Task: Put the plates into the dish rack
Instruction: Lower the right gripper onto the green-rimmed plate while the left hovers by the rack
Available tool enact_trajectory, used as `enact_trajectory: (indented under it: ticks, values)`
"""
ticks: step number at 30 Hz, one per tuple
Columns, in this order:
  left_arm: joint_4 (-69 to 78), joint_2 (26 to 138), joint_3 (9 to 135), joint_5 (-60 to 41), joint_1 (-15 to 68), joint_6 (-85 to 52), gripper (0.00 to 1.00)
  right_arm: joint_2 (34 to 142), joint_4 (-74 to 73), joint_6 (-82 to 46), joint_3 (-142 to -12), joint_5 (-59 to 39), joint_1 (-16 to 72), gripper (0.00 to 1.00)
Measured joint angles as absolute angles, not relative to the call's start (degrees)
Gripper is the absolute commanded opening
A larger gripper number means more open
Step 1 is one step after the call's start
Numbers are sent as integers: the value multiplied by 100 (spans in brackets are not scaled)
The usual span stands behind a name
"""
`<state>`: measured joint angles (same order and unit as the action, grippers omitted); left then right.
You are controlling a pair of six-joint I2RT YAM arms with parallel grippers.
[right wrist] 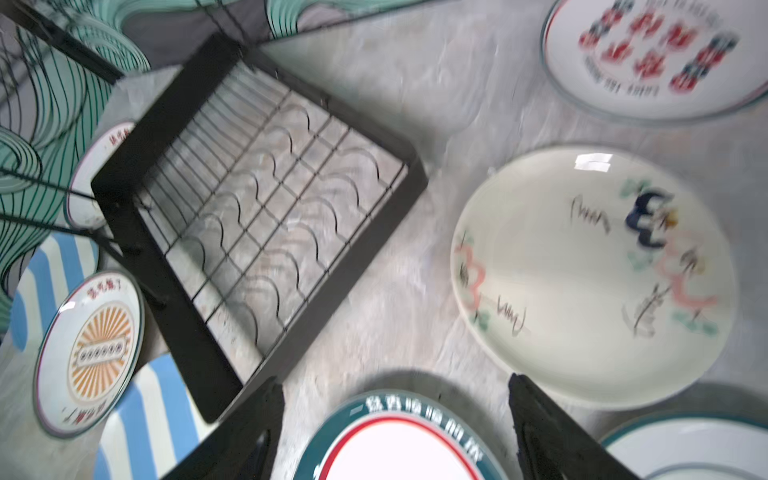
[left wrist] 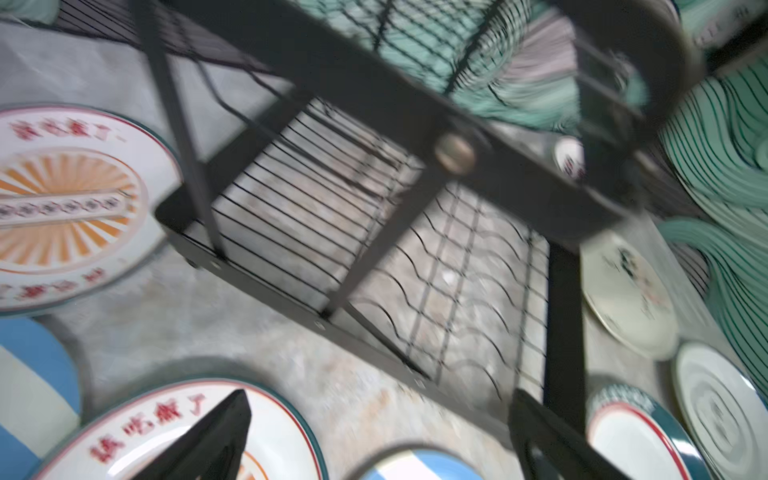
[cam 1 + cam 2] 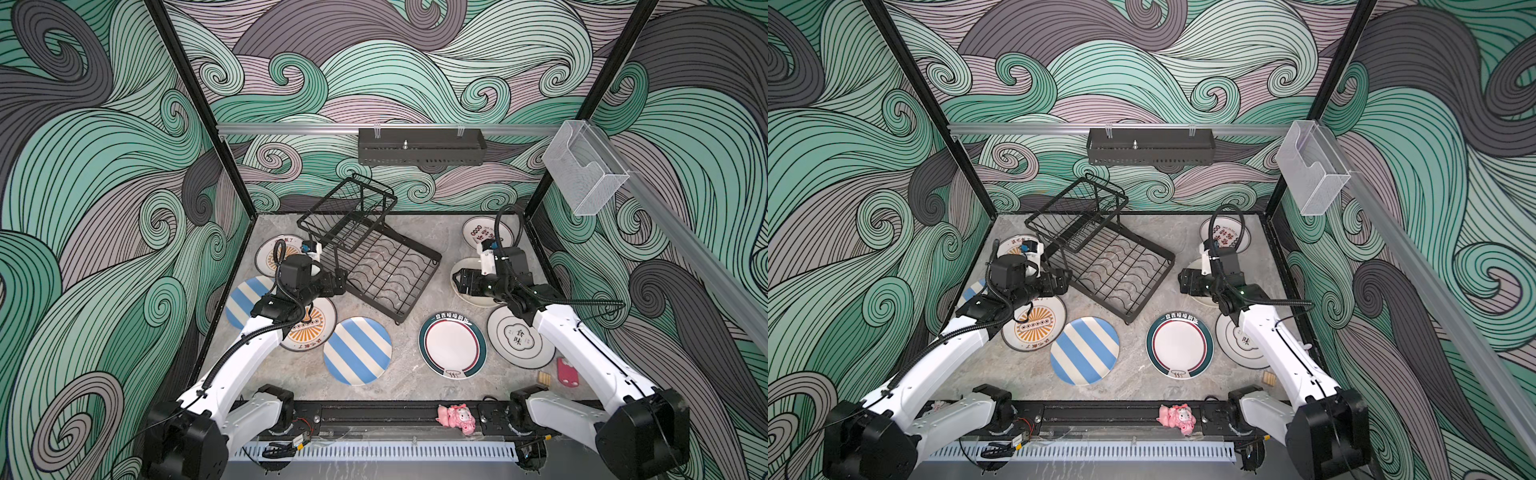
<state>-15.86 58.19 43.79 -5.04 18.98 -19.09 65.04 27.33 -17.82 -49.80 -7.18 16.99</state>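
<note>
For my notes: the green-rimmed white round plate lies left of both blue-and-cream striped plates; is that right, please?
Not quite: in both top views the green-rimmed white round plate lies right of both blue-and-cream striped plates, not left.

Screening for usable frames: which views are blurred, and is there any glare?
Left wrist view: motion blur smears the dish rack. Right wrist view: blurred too, with a small glare patch on the doodle plate. Both top views: sharp, evenly lit.
</note>
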Motion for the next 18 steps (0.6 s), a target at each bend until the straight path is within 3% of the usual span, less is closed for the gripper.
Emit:
enact_trajectory:
  ticks: [8,18]
  values:
    - [-2047,5496,4274,-1238,2628,-2158,98,5804,4331,-2683,-4309,-733,1806,80]
    - [-2056,5804,4139,-1780,3282,-2154,99,5221,4853,-3625,-3588,-891,1806,81]
